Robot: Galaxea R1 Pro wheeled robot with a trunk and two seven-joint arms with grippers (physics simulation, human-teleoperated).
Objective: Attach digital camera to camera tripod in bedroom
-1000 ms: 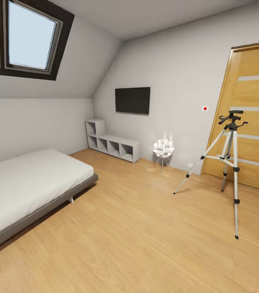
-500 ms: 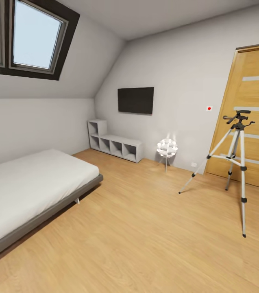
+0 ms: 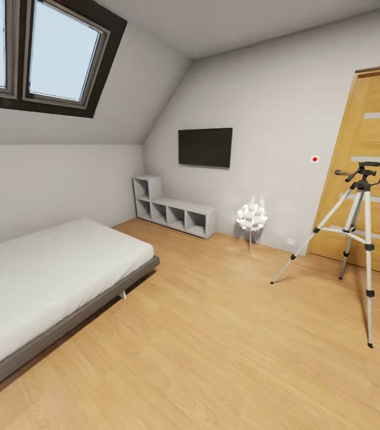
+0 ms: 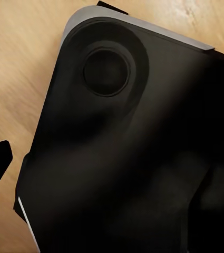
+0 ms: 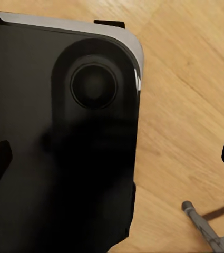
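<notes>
Three silver legs with black joints and feet carried the camera tripod (image 3: 357, 239), which was seen standing upright on the plank floor (image 3: 213, 346) just in front of the wooden door (image 3: 374, 167), its black head and pan handle at the top bare of any camera. Across the last second the whole head view was shifted, so that the tripod was carried toward the picture's right edge (the camera was turned, the tripod itself was not moved); the bedroom was thus judged to be under survey, with the digital camera yet to be found. A grey bed (image 3: 46, 280), a white cube shelf (image 3: 175, 212) and a small lamp (image 3: 251, 218) were seen farther off. Whether the grippers were clenched or released could not be told from the wrist views, where the robot's dark base (image 4: 133, 147) was seen over the floor.
</notes>
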